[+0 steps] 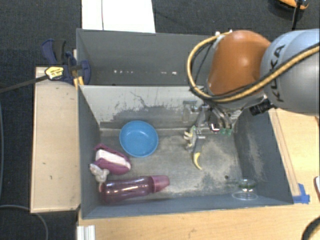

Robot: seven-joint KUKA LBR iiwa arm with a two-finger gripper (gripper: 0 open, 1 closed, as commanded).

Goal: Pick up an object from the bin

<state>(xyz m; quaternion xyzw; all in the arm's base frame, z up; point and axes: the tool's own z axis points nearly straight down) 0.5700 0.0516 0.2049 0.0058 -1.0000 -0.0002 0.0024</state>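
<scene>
Robotics lab or test cell, not a home. Heavy grey industrial arm (295,74) with orange wrist cover (237,59) and looped yellow-black cabling (190,69) reaches into grey metal bin (130,59). Bin holds mismatched test items: blue bowl (139,138), purple bottle (132,188). Dark carpet floor (30,14) around rig, loose black cable (22,84) trailing across it

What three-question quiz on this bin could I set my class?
1. True or false: the purple bottle stands upright.
2. Fill in: the bowl is ____ in colour.
3. Which thing lies nearest the gripper? A) bottle B) bowl C) yellow piece

Key: 1 false, it lies on its side; 2 blue; 3 C.
</scene>
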